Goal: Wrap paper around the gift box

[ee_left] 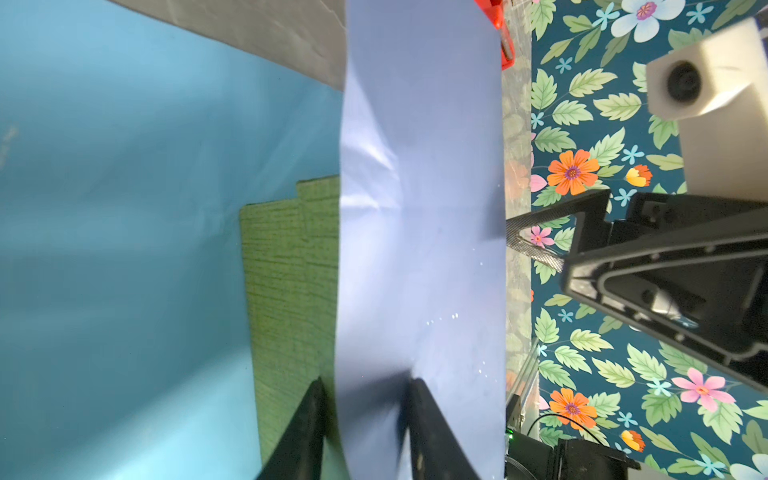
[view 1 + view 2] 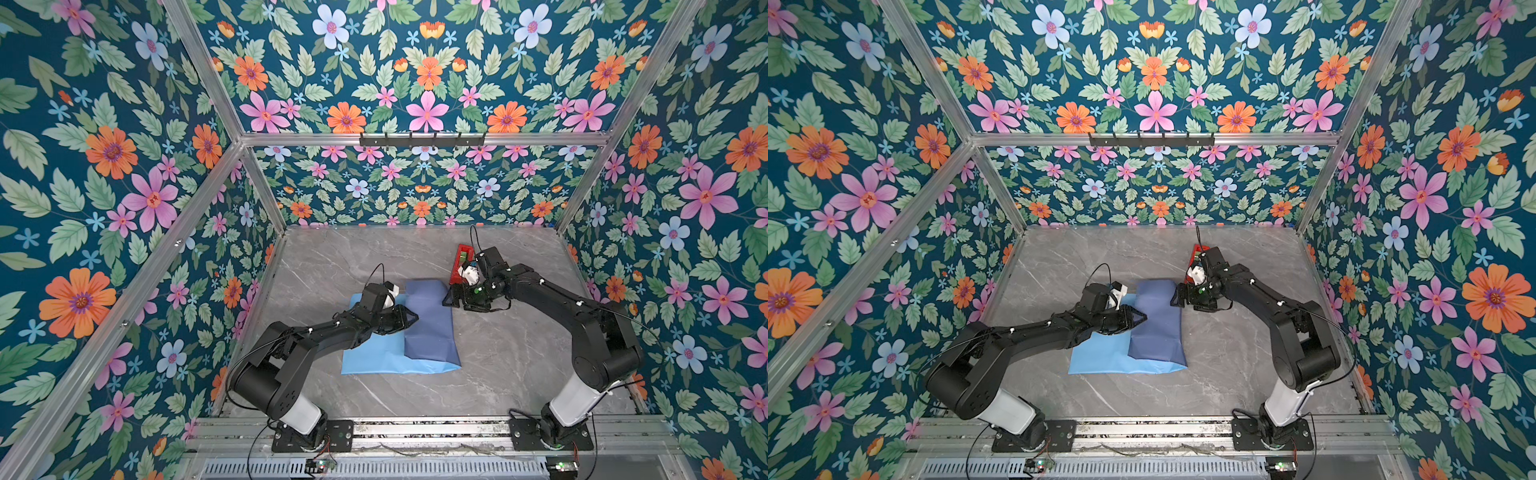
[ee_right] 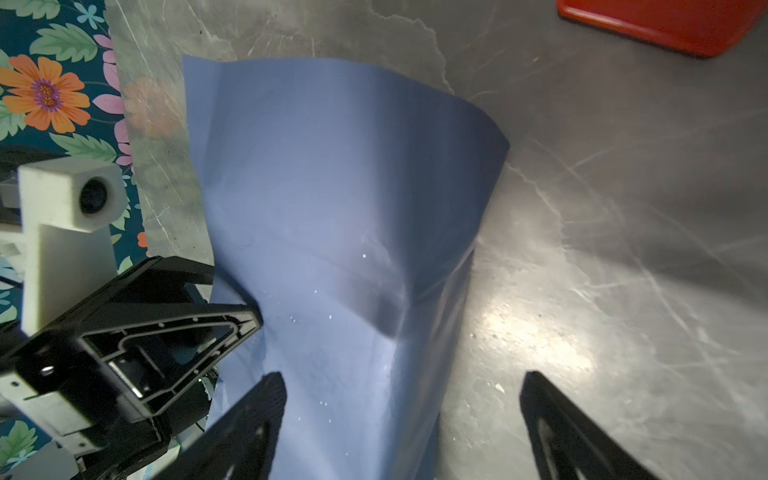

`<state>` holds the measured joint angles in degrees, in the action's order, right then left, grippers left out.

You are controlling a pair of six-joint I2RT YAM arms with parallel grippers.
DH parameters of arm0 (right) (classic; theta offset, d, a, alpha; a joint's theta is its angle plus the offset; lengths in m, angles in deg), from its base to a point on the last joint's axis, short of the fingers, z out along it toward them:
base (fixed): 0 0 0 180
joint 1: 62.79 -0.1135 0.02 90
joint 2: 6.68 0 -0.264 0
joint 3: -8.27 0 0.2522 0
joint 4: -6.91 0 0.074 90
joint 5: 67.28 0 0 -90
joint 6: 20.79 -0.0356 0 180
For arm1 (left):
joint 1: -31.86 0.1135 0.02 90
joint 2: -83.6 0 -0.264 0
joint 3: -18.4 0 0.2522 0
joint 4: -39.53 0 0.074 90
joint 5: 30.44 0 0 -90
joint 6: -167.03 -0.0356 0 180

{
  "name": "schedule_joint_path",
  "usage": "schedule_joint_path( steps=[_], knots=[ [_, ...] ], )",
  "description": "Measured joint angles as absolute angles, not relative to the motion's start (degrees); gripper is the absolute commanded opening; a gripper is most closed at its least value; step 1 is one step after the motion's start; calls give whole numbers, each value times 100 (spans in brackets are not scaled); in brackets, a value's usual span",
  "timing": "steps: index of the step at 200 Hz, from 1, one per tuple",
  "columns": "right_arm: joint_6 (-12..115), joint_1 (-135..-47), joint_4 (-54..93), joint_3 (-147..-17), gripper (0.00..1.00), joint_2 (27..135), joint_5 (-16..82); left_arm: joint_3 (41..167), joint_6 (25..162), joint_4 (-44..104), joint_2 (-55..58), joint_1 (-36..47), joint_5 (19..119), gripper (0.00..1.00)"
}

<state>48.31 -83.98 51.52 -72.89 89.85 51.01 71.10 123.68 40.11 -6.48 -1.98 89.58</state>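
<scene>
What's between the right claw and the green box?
The dark-blue flap of paper, folded over the box. The right wrist view shows it ahead of the open right gripper.

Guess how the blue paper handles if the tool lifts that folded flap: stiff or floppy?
Probably floppy yet crease-holding: the paper drapes over the box in a bowed sheet and shows a dent. Likely very light, so a lift by one edge may sag or buckle. Its smooth sheen suggests it could slide on the table.
</scene>
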Motion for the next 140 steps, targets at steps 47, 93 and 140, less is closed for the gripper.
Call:
schedule_joint_path(
  steps=[47,93,140],
  knots=[
    [4442,-8395,4872,-6760,91,8701,5263,7040,12484,4140,-648,-227,8915,30],
    [4199,-8395,4614,-6714,88,9050,5403,6943,12495,4276,-594,-229,8875,30],
    [4177,-8395,4557,-6712,86,9236,5488,6889,12525,4339,-563,-231,8840,32]
  ],
)
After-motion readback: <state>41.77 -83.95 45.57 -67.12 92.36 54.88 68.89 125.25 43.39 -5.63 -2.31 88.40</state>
